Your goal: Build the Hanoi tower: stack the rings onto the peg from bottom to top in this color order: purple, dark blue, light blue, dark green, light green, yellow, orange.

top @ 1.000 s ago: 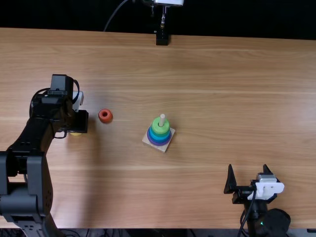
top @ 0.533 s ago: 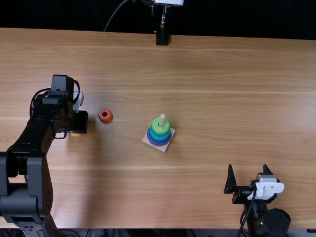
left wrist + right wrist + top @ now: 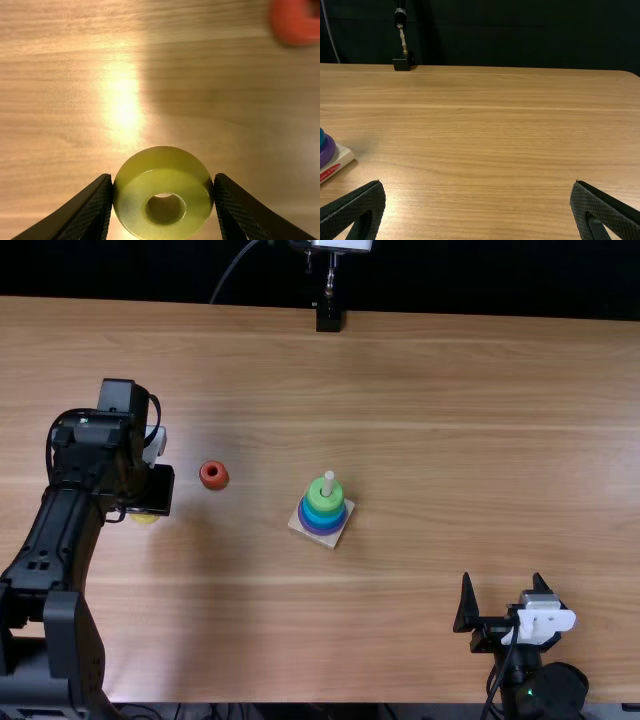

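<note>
The black left hand (image 3: 152,490) pinches a glossy yellow ring (image 3: 160,181) left of a round orange ring (image 3: 214,486), the black right hand (image 3: 502,577) spread

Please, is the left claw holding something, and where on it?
Yes, the left claw grips the yellow ring, one finger on each side of its outer edge.

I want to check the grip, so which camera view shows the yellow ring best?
The left wrist view. It shows nearly all the yellow ring, hole included, gripped by the left end effector. The top view shows a mere sliver beneath that arm.
</note>
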### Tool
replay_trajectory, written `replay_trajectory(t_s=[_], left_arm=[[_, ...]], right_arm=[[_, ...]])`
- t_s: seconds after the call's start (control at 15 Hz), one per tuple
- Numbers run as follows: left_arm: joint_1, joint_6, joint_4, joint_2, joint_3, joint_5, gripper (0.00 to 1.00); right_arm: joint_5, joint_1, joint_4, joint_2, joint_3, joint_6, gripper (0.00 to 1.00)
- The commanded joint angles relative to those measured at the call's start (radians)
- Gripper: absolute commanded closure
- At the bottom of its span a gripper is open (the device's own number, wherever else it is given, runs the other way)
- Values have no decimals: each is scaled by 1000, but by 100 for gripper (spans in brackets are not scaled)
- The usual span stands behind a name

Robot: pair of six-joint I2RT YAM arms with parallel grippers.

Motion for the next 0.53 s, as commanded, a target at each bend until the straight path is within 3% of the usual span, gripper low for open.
replay_trajectory(t_s=[0.0, 0.33, 0.47], left_arm=[[-32, 9, -42, -48, 71, 6, 100], [-199, -22, -150, -72, 249, 10, 100], [-262, -96, -174, -71, 315, 15, 100]], right_arm=[[2, -13, -70, -13, -62, -1, 0], [2, -13, -70, -13, -62, -1, 0], [2, -13, -70, -13, -62, -1, 0]])
